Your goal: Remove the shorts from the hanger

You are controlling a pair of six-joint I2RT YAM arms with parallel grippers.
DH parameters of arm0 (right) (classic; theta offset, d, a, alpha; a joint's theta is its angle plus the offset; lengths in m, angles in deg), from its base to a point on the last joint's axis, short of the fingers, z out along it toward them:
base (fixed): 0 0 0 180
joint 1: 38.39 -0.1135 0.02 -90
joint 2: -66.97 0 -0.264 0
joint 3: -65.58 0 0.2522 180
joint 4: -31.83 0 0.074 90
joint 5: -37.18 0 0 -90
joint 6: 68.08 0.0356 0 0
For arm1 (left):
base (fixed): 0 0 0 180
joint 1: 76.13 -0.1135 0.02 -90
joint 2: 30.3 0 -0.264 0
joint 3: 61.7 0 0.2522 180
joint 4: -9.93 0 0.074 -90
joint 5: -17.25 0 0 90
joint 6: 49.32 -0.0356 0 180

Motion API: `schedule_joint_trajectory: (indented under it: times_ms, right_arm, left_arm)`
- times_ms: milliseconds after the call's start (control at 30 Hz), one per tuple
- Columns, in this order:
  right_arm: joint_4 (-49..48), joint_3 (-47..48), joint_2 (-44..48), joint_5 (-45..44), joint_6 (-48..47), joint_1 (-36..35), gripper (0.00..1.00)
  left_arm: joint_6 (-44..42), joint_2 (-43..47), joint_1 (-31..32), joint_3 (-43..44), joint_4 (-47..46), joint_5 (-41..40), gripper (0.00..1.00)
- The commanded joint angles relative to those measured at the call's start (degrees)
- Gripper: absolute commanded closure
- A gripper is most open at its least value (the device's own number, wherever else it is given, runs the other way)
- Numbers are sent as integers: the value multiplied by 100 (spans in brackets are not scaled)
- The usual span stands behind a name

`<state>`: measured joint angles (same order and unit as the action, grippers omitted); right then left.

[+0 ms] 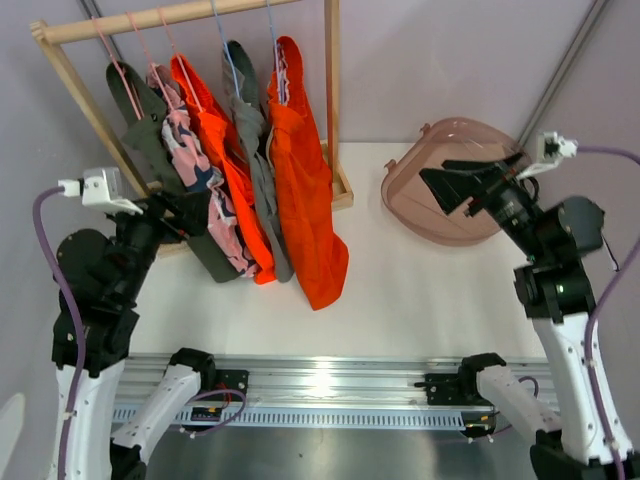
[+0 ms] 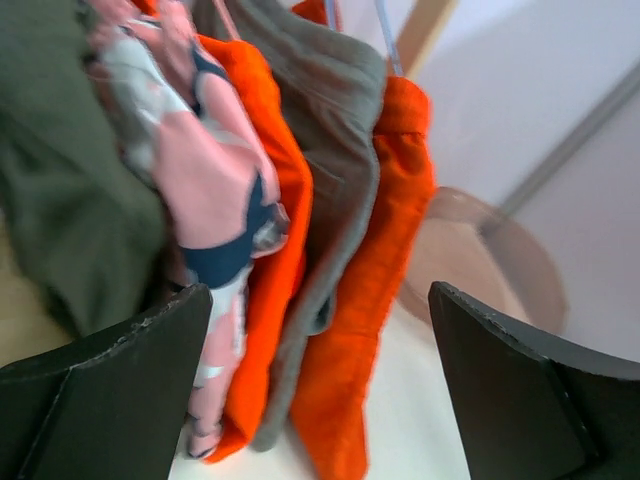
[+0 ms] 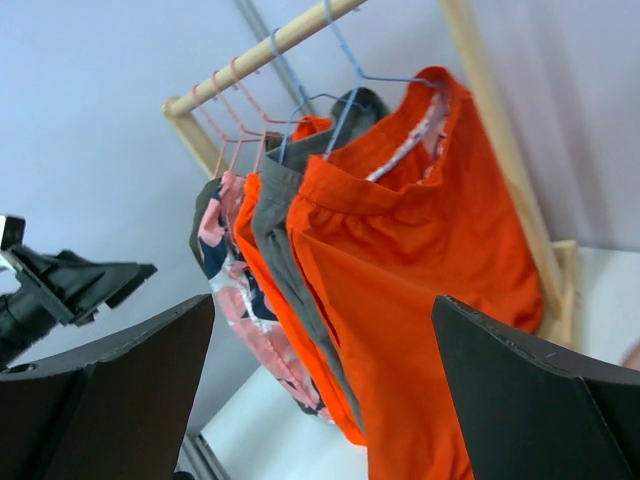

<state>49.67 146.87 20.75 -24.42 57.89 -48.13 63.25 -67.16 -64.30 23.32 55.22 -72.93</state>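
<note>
both claws are spread wide and hold nothing. the left claw (image 1: 183, 214) sits high at the near end of the row, just beside the upper part of the olive green shorts (image 1: 150, 140) and the pink patterned shorts (image 1: 195, 165); whether a finger touches cloth cannot be told. in its wrist view the gap of the left claw (image 2: 318, 385) frames the pink patterned shorts (image 2: 205, 190), the inner orange shorts (image 2: 270, 300) and the grey shorts (image 2: 335, 150), all straight ahead of it.

the right claw (image 1: 455, 190) hovers over a translucent brown tub (image 1: 410, 205) on the white bench (image 1: 420, 290), well apart from the clothes. ahead of it, the outer orange shorts (image 1: 305, 200) hang nearest, with the other pairs behind in line.

all five pairs hang on pink wire hangers (image 1: 120, 62) and blue wire hangers (image 1: 220, 40) from the wooden rack (image 1: 170, 15), their hems drooping to the bench.
</note>
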Motion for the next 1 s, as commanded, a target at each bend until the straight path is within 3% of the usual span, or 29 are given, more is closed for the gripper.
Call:
schedule_joint_trajectory:
  times_ms: [0, 100, 233, 300, 367, 433, 500, 700, 967]
  right_arm:
    - [-452, 645, -817, 79, -527, -492, 1]
    - [407, 1875, -1800, -826, -1753, -1476, 1]
    - [1611, 4132, -3505, -2064, -3032, -2784, 1]
    - [2216, 5626, -4577, -3240, -3497, -3068, 0]
    - [2527, 6967, -5550, -3787, -3614, -3271, 1]
    - [2721, 7650, -6063, -4298, -3877, -3315, 1]
    - [2425, 7951, -6433, -4579, -3965, -3342, 1]
    - [1334, 7617, -6707, -5020, -3922, -3342, 1]
    - [683, 8382, -7638, -5055, -3957, -3517, 1]
  left_arm:
    - [-648, -637, 21, 826, 731, -632, 3]
    - [-727, -1085, 29, 1354, 750, -562, 4]
    - [-605, -1218, 21, 1233, 469, -728, 4]
    - [-500, -1175, 21, 1031, 372, -773, 4]
    - [-464, -1069, 21, 495, 101, -737, 5]
    - [-411, -850, 29, 66, -76, -755, 5]
    - [-315, -639, 73, -77, -103, -947, 5]
    - [-253, -357, 451, -561, -191, -1167, 5]
    - [-385, -172, 873, -675, -182, -1607, 3]
